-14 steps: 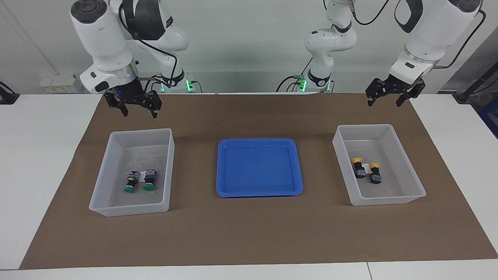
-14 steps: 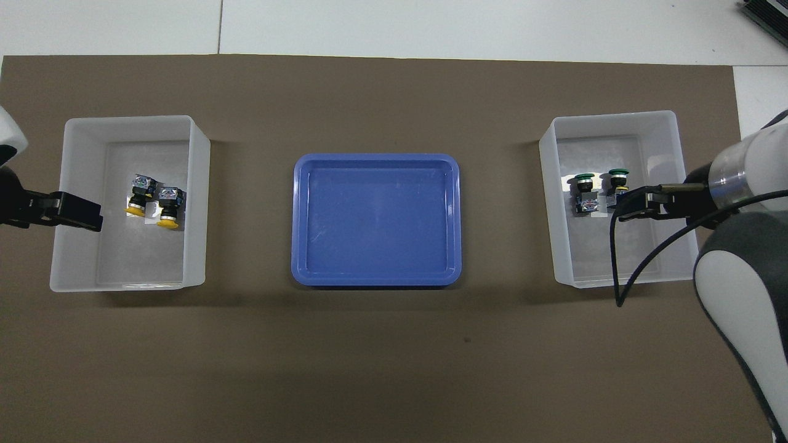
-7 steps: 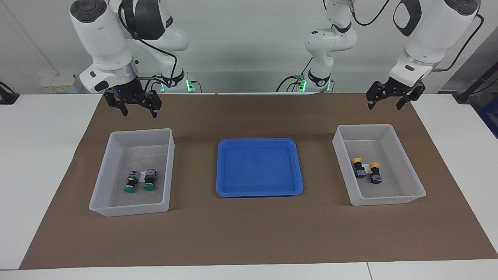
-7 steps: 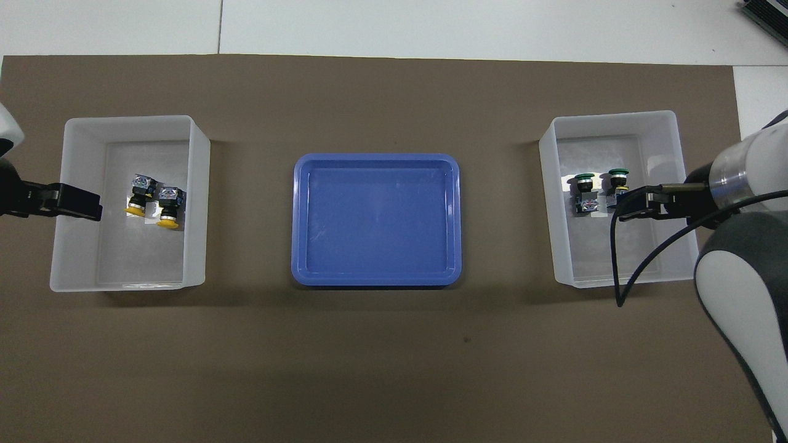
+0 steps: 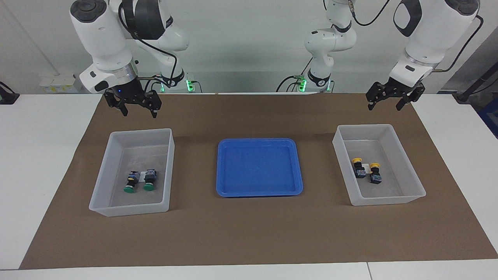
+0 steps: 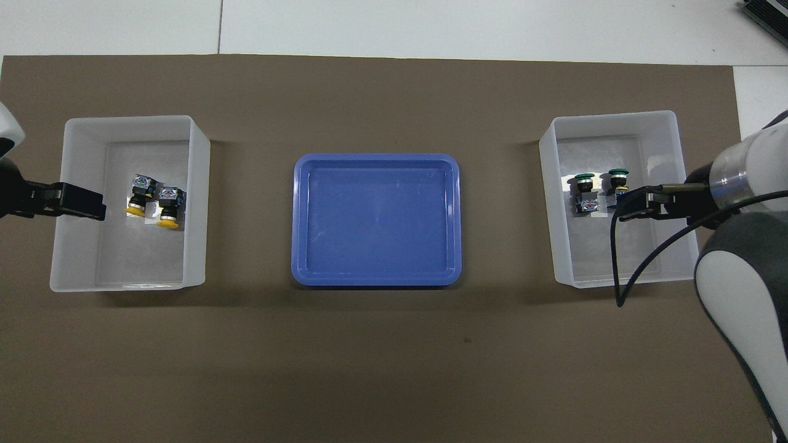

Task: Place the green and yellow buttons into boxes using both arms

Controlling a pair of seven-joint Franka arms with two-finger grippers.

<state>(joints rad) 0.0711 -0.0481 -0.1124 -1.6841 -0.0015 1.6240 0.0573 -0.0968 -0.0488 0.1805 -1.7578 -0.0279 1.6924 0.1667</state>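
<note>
Both arms' upper links run off the frame; stickers' (image 5: 365, 167) print unreadable

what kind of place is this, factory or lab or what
Most likely a robotics lab bench, not a factory line: two white arms with a left claw and right claw at a table under a brown mat, with a blue tray between two plastic boxes.

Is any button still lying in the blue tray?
No: the blue tray holds nothing, the green buttons lie in one box and the yellow buttons in the other box.
</note>
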